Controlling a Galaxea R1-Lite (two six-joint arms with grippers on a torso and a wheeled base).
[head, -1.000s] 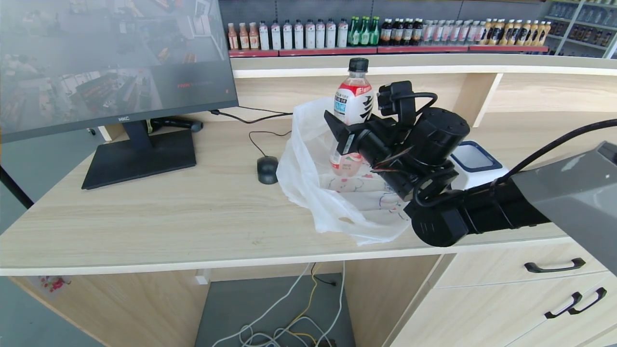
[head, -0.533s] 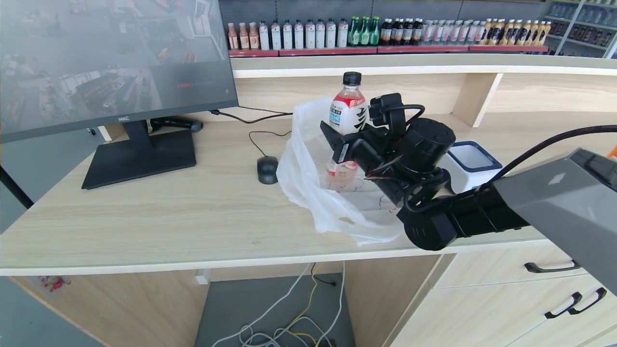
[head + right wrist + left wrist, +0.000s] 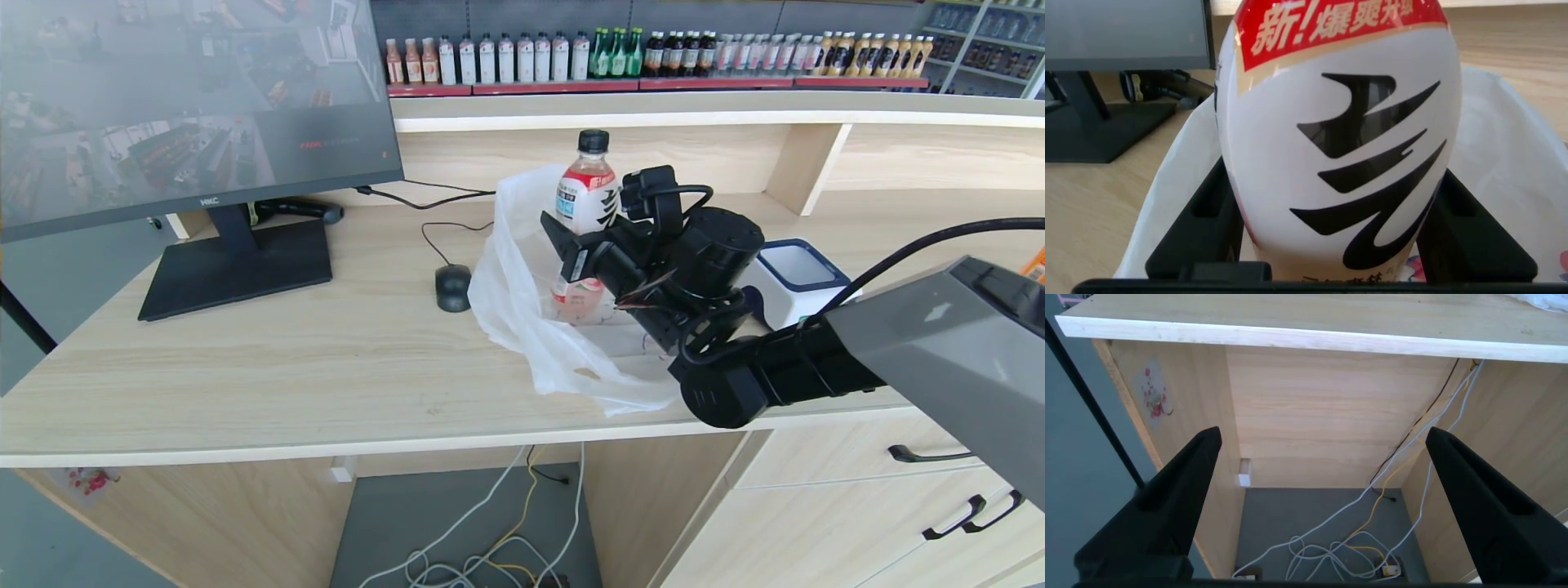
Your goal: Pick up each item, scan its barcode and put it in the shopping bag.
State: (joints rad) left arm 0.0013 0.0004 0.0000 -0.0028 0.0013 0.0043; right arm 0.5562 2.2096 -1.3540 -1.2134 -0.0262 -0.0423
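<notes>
- The right gripper [image 3: 581, 245] hangs over the worktop [image 3: 326, 359], right of the middle, with its jaws clamped on the drink bottle [image 3: 588, 192].
- The bottle stands upright in that grip: black cap on top, a white and red label, pink drink showing at the bottom.
- Its lower end sits down in the open mouth of the white shopping bag [image 3: 531, 335]. I cannot tell whether it touches the bag's floor.
- In the right wrist view the bottle [image 3: 1339, 122] is right up close. The black jaws of the right gripper [image 3: 1335, 220] press on both of its sides, and white bag plastic [image 3: 1167, 212] spreads out behind.
- The bag slumps open on the worktop, and its crumpled lower end reaches close to the front edge.
- The barcode scanner [image 3: 796, 273], a white box with a pale window, sits just beside the bag towards the right edge, partly behind the arm.
- A black mouse [image 3: 452, 287] lies just beside the bag on the other side.
- A big monitor [image 3: 188, 106] stands on its dark foot towards the rear left corner.
- The left gripper [image 3: 1323, 449] is out in front of the worktop's front edge with its jaws wide apart, holding nothing. Loose cables [image 3: 1355, 531] trail on the floor beneath.
</notes>
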